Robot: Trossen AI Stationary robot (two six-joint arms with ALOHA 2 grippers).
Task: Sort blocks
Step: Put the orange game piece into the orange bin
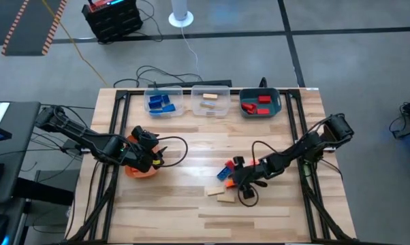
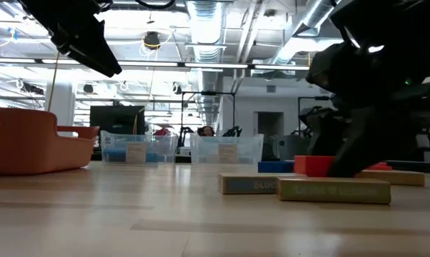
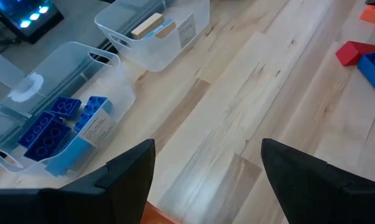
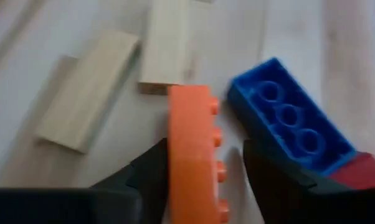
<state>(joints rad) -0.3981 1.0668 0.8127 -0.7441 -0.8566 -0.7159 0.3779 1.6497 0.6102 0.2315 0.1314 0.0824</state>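
Straddling an orange brick [image 4: 194,155] in the loose pile mid-table, the right gripper [image 4: 203,171] has its fingers either side, apparently not yet pinching. The brick looks light, rigid and smooth; its long flat sides seem the best hold. A blue brick [image 4: 290,124] crowds one finger; two tan pieces [image 4: 88,87] lie just beyond. The left gripper [image 3: 206,171] hangs spread above the orange bin [image 1: 142,170].

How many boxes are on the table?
4. Three line the far edge: a clear bin of blue blocks, a second clear bin of wooden pieces, a teal bin of red ones. The orange bin sits under the left gripper.
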